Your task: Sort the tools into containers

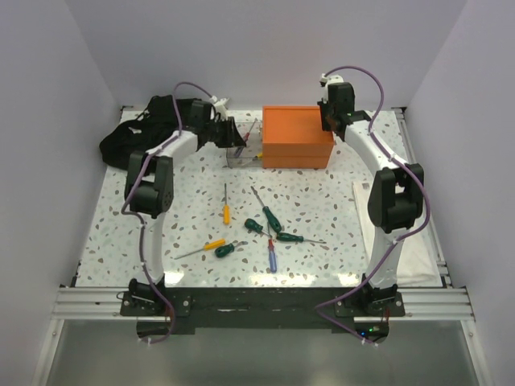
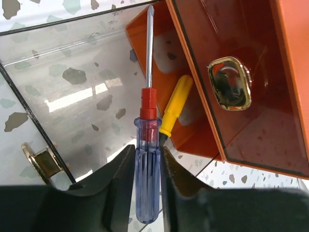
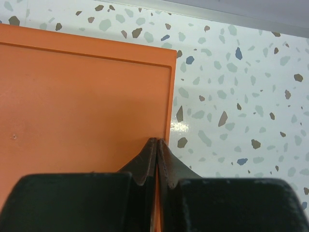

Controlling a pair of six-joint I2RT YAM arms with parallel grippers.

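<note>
At the near edge of the tabletop [image 1: 338,201] the two arm bases sit side by side. Just beyond them, seven loose tools lie on the speckled surface. The near yellow screwdriver [image 1: 214,244] is just beside the near green screwdriver [image 1: 228,250], and the blue-and-red screwdriver [image 1: 272,256] is to their right. A little farther on come the right-pointing green screwdriver [image 1: 290,238], the stubby green screwdriver [image 1: 255,226], the long green screwdriver [image 1: 269,215] and the far yellow screwdriver [image 1: 226,212].

Farther back, the left arm [image 1: 153,189] reaches to the clear bin [image 1: 238,154]. Its jaws press on both sides of the blue-handled screwdriver [image 2: 147,169], which has a red collar and a shaft pointing toward the bin's back edge. One yellow-handled screwdriver [image 2: 176,101] already lies inside the bin, close beside that shaft.

Touching or nearly touching the bin's right side stands the orange box [image 1: 296,133]. Its flat lid is on, so its contents cannot be seen. The right arm [image 1: 394,197] hangs over the box's right edge with its jaws closed together on nothing.

At the far left, a black cloth heap [image 1: 133,137] lies behind the left arm.
</note>
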